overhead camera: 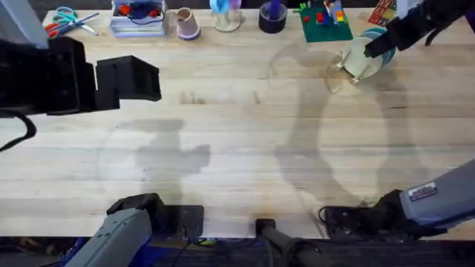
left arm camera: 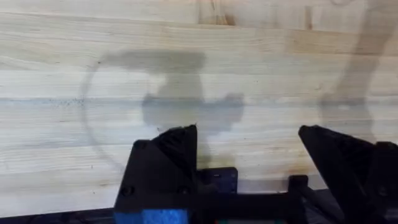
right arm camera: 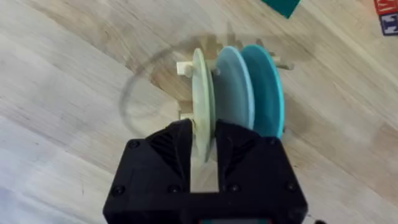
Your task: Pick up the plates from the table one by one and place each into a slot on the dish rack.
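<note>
On the table (overhead camera: pixel 237 148), toward two o'clock, the dish rack (right arm camera: pixel 186 67) holds two blue plates (right arm camera: pixel 249 87) upright beside the yellow-green plate (right arm camera: pixel 200 93), pinched by the right gripper (right arm camera: pixel 204 146); the left gripper (left arm camera: pixel 249 155) hangs spread.

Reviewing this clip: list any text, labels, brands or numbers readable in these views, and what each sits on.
None can be read.
White sticker on the right arm's grey link: printing too small to make out.
Red box at the table's far right edge: markings blurred.
Red and blue items at the right wrist view's corner: marks unreadable.
Plates, dish rack: no markings visible.
</note>
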